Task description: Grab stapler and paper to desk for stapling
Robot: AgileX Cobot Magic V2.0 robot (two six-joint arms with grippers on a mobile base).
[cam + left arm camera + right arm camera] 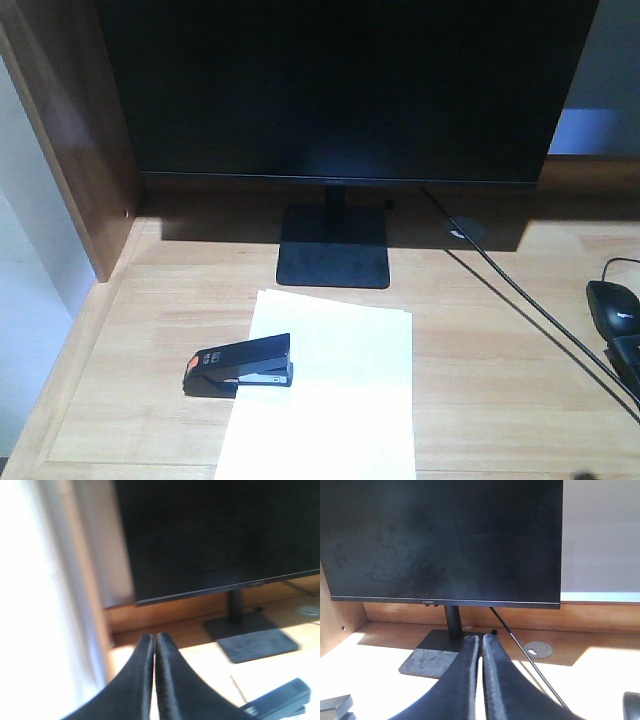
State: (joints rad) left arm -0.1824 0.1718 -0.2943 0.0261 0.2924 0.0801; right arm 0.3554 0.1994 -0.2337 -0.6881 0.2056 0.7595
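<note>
Workstation: a light wooden worktop (500, 360) with a dark brown side panel (70, 130) at the left, a black monitor (340, 90) on its stand (334, 248) at the back, a cable (520, 300) running to the right, and a black mouse (613, 310) at the right edge.

Task items: the paper (330, 400) lies flat on the worktop in front of the stand. The stapler (238, 364) rests across its left edge, orange-red end outward.

Left gripper (154, 645): jaws pressed together, holding nothing; the stapler (280, 700) sits low and to the right of them, apart.

Right gripper (481, 645): jaws pressed together, empty; the stapler (335, 705) shows low and far to their left.

Assessment: both items appear delivered to the worktop. Whether the sheet has been stapled cannot be told.
</note>
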